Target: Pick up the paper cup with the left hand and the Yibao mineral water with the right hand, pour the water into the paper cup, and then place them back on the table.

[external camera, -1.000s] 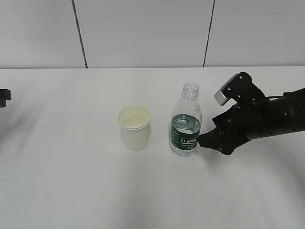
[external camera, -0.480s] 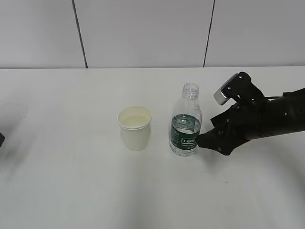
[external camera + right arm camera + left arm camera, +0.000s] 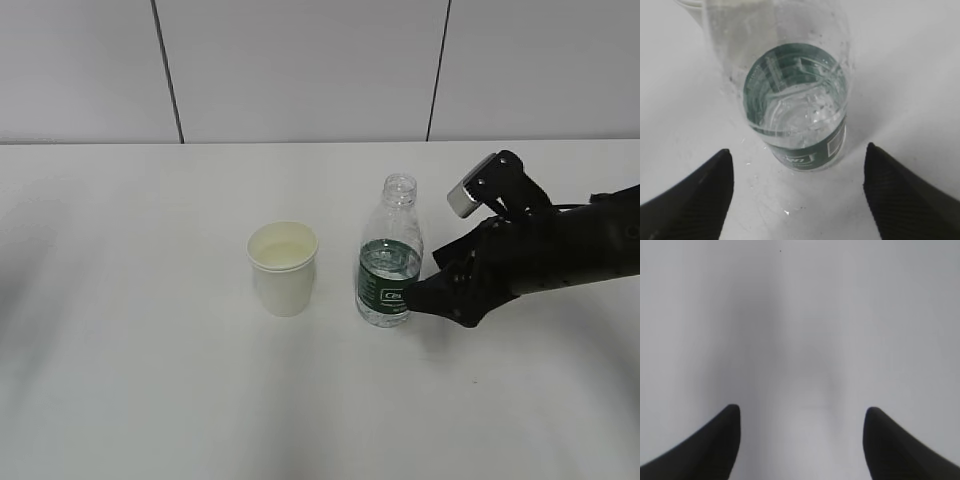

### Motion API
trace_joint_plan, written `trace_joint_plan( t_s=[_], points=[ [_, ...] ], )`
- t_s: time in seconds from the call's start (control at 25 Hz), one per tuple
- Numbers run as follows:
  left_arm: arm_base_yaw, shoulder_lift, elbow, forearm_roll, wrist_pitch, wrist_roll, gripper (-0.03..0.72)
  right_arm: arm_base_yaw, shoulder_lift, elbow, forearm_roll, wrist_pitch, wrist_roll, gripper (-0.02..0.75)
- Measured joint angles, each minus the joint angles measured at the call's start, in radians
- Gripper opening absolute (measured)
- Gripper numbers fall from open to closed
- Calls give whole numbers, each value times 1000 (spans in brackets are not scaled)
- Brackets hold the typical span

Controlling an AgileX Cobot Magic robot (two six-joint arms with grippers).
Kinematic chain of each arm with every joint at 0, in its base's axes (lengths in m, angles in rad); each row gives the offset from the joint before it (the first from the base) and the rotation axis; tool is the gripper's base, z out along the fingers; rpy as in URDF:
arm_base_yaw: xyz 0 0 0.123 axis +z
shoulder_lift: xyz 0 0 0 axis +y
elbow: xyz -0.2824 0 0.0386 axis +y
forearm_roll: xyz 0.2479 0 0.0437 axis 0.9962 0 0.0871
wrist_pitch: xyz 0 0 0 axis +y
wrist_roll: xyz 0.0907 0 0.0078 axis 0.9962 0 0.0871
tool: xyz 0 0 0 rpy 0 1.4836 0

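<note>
Outside, the right hand [image 3: 418, 297] has crept up against the Yibao mineral water [image 3: 390, 265] beside the paper cup [image 3: 283, 267]; the left hand [image 3: 800, 440] gapes over bare table [image 3: 800, 315], and the right wrist view shows wide jaws flanking the bottle (ungripped).

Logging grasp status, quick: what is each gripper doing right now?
Left gripper: open, holding nothing, over bare table.
Right gripper: open, fingers either side of the Yibao mineral water, not gripping.

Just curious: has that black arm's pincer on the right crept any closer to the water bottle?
Yes. The right pincer slid slightly left toward the bottle, which stayed beside the paper cup.
</note>
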Motion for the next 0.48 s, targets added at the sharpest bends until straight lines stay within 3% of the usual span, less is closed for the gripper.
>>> trace_joint_plan(
  t_s=[0.28, 0.48],
  points=[
    [0, -326, 115, -12, 135, 0, 508, 0, 0, 0, -6, 8, 4, 594],
    [0, -569, 178, -86, 233, 0, 508, 0, 0, 0, -14, 8, 9, 594]
  ],
)
